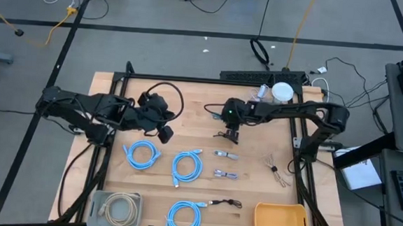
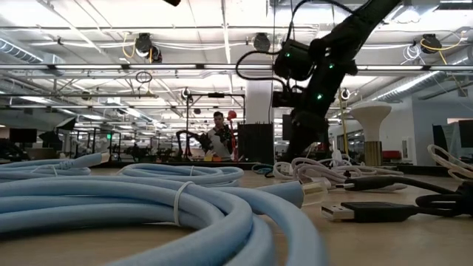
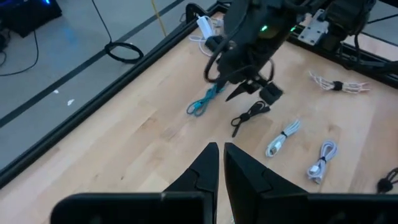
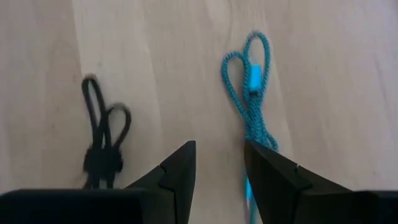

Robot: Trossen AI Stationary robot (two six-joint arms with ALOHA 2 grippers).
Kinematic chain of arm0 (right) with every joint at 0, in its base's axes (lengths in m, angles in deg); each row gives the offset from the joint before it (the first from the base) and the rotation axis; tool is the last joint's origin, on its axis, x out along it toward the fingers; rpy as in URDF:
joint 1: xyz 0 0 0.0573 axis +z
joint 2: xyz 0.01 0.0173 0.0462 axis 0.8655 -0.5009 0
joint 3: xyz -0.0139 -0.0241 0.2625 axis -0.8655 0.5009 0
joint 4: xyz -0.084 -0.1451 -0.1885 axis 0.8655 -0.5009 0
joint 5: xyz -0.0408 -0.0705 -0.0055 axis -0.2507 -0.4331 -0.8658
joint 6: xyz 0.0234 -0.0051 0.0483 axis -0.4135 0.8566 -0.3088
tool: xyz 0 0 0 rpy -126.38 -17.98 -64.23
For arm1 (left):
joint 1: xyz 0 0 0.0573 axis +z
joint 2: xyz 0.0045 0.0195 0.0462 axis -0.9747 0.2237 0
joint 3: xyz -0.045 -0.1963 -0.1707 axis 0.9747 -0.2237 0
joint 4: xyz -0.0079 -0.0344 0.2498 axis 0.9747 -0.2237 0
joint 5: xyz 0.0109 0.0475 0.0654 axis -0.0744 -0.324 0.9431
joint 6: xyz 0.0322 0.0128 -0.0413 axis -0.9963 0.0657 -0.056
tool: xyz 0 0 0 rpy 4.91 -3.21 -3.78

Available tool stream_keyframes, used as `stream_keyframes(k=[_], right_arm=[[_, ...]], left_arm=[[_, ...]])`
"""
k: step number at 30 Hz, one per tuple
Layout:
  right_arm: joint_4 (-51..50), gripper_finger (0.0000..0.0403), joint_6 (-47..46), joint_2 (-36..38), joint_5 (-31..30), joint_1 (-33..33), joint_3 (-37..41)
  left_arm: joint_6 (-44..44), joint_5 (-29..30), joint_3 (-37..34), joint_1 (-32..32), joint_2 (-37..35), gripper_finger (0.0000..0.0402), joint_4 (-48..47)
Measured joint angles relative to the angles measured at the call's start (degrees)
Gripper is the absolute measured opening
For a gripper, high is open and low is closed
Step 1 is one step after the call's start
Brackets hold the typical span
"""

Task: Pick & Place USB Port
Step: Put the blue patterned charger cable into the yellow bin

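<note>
Two small tied USB cable bundles lie flat on the wooden table, a black one (image 4: 102,140) and a teal one (image 4: 249,93). My right gripper (image 4: 219,168) stands open above the bare wood between them. Its fingers point down at a slant, and the teal bundle's tail runs out of sight under one finger. In the left wrist view the same gripper (image 3: 252,87) hovers over the black bundle (image 3: 247,116), with the teal bundle (image 3: 202,102) beside it. My left gripper (image 3: 219,155) is shut, holds nothing, and stays raised over the table's left part (image 1: 165,133).
Two white cable bundles (image 1: 225,155) (image 1: 224,174) lie near the table's middle. Three blue coils (image 1: 141,154) (image 1: 186,165) (image 1: 185,216) lie toward the near side. A yellow bin (image 1: 281,221) stands at the near right, and a grey tray (image 1: 115,207) with a beige cable at the near left.
</note>
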Motion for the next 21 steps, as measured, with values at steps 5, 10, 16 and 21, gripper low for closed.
stream_keyframes(k=[5, 10, 16, 21], right_arm=[[2.77, 0.013, 1.8, -2.22, -3.08, 0.04, -0.04], [5.58, 0.013, 1.86, -1.92, -6.08, 0.0, -0.13], [3.96, 0.013, 0.32, -3.84, -4.4, -1.4, -0.07], [4.45, 0.013, 0.27, -6.37, -3.57, -2.96, -0.13]], left_arm=[[0.82, -0.18, 0.0, -0.19, 0.0, 0.0024, -0.55], [1.27, -0.47, 0.0, -0.17, -0.02, 0.0024, -1.17], [1.28, -0.55, 0.0, -0.17, -0.02, 0.0024, -1.2], [1.5, -1.15, 0.0, -0.17, -0.02, 0.0024, -1.33]])
